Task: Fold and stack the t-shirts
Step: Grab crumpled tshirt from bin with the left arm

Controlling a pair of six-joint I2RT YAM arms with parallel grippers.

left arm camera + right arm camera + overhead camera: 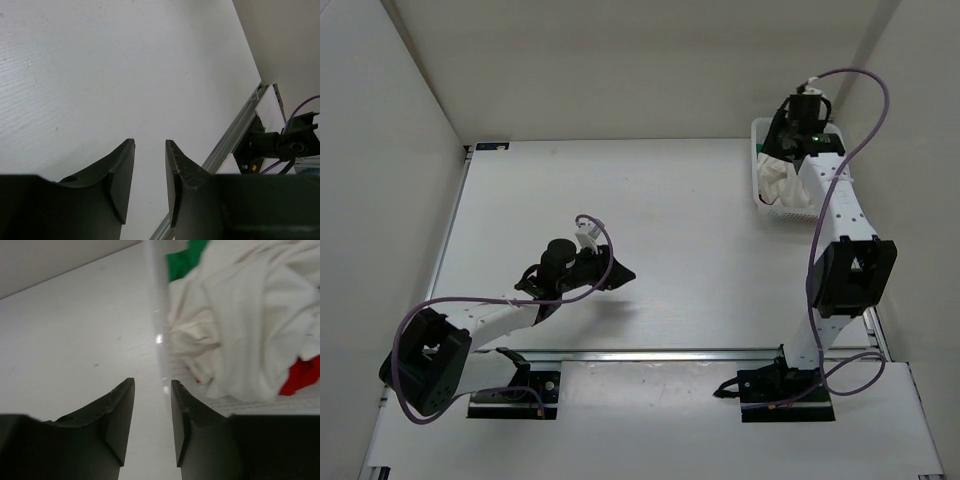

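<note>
The t-shirts lie crumpled together in a white basket at the far right of the table. The white t-shirt is on top, with the green t-shirt behind it and the red t-shirt peeking out at its right. In the top view mostly white cloth shows under the arm. My right gripper hovers open at the basket's left wall, which runs just inside its right fingertip; nothing is held. My left gripper is open and empty, low over bare table near the middle.
White walls enclose the table on the left, back and right. A metal rail runs along the near edge, with both arm bases behind it. The right arm reaches up along the right side.
</note>
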